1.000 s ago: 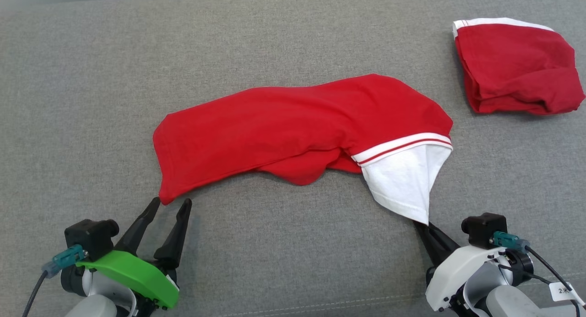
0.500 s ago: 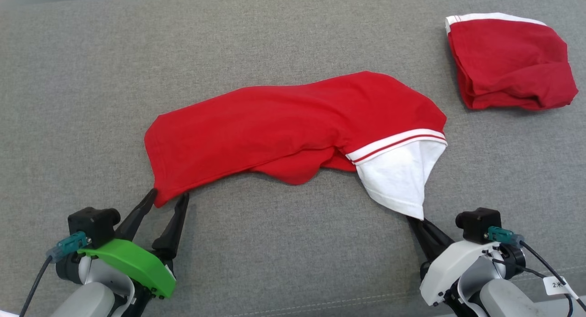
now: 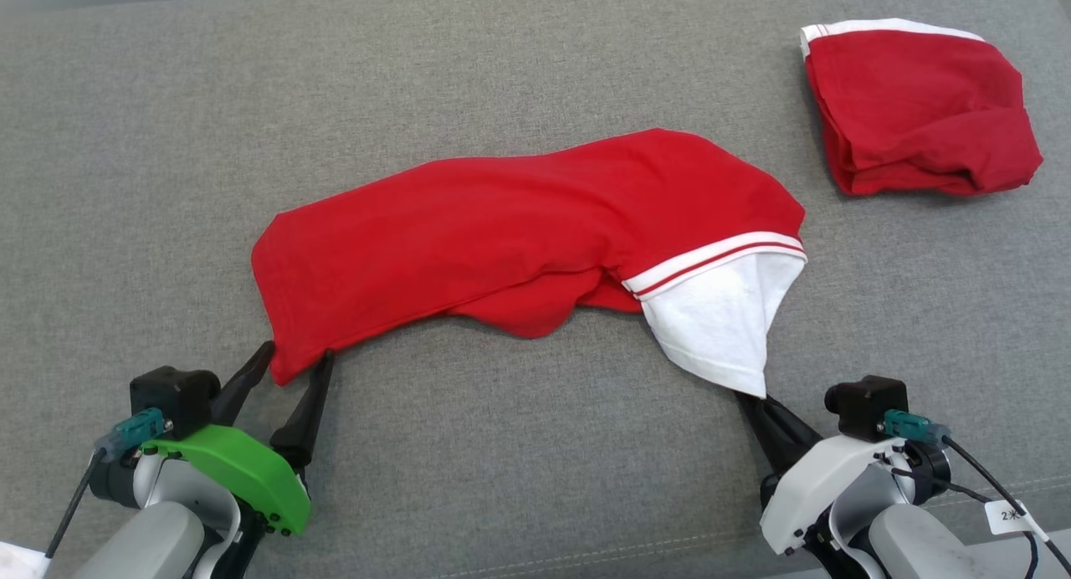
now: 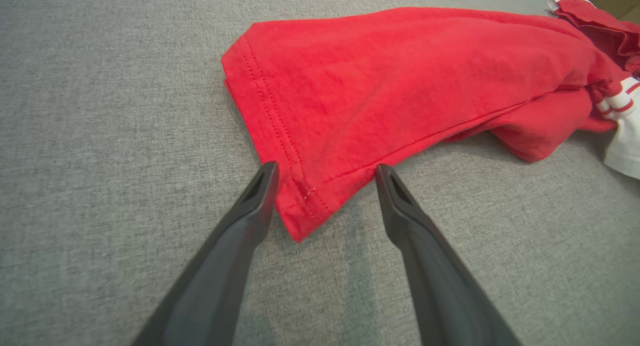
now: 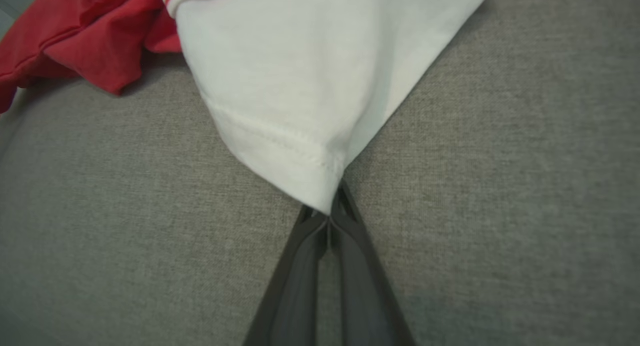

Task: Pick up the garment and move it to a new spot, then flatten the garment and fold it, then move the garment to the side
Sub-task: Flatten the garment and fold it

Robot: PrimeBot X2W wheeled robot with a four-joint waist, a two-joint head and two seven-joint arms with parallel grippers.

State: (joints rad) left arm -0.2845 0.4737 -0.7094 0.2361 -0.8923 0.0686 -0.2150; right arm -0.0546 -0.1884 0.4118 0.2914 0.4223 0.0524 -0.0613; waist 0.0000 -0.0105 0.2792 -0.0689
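The left gripper [image 3: 294, 353] has its jaws spread wide. The near-left hem corner of the garment [image 3: 519, 228] lies between them on the grey worktop [image 3: 167, 144]. In the left wrist view, the left gripper [image 4: 326, 168] has one finger just beside each edge of that corner and pinches nothing. Behind these jaws sit a green cover [image 3: 234, 470] and a teal plug [image 3: 138, 428].

From the left jaws the garment [image 4: 400, 86] stretches off to the right as one long red band. A loose fold [image 3: 535, 311] bulges from its near edge, between the two pairs of jaws. The right end carries white-and-red stripes [image 3: 711, 261] and a white sleeve [image 3: 719, 320], which narrows to a point at the right gripper [image 3: 747, 399]. In the right wrist view, the right gripper [image 5: 330, 213] has its jaws pressed together on the hem tip of the sleeve [image 5: 300, 61].

Well beyond the right jaws, and to their right, lies a folded garment [image 3: 916, 110], red with a white edge, apart from the first. Behind the right jaws are a second teal plug [image 3: 904, 424] and a white tag [image 3: 1008, 516] on a cable. The tag reads "2" followed by a mark too small to tell.

In all there are two garments, two plugs and one tag.
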